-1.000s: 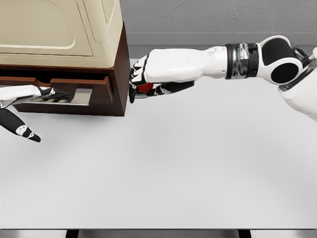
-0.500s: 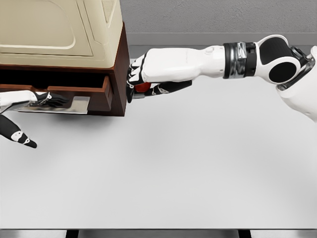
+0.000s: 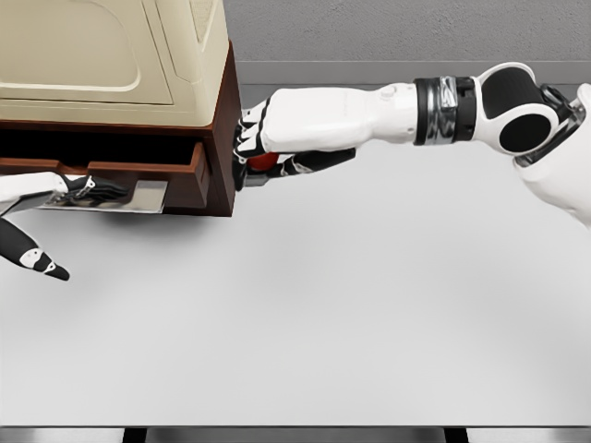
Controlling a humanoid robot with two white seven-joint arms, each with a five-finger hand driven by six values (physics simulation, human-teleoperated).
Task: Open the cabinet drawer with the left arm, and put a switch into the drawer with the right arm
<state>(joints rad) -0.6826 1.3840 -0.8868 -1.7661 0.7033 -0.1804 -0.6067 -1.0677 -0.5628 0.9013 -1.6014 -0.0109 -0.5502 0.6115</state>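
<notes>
Leftward-shifted right hand curls fingers around red switch; left hand grips drawer.

Right arm stretched horizontally from the right edge toward the far left, forearm level, wrist straight. Right hand fingers curled down in a closed grasp. Left hand at left edge, fingers extended right, thumb pointing down and near.
</notes>
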